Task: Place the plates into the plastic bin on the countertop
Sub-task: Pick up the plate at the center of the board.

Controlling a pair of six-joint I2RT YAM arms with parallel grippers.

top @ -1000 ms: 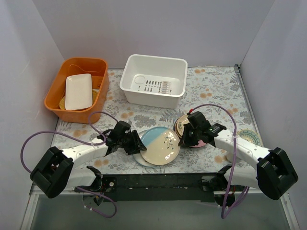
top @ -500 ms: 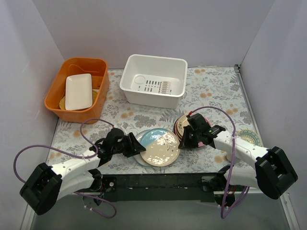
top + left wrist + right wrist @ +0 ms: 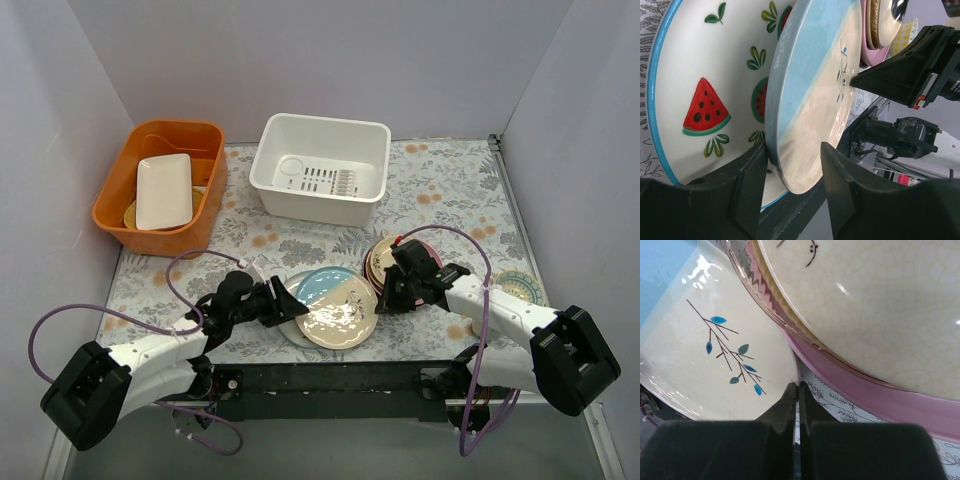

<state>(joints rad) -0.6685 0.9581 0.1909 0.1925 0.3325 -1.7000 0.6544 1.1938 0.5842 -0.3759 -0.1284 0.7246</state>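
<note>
Top external view: left gripper (image 3: 281, 308) has its part-open fingers around the rim of the cream-and-blue plate (image 3: 335, 310), tilted over the watermelon plate (image 3: 705, 100); right gripper (image 3: 385, 293), fingers pressed together, touches its opposite edge beside the stacked plates (image 3: 378, 258); plastic bin (image 3: 320, 206) sits well behind on the countertop (image 3: 450, 180).

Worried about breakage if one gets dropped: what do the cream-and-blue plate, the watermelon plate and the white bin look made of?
Cream-and-blue plate: likely glazed ceramic; glossy highlights, thick rounded rim. Watermelon plate: probably glazed ceramic too, smooth with painted motifs; melamine is possible. White bin: moulded plastic, satin, rounded corners, slotted floor.
</note>
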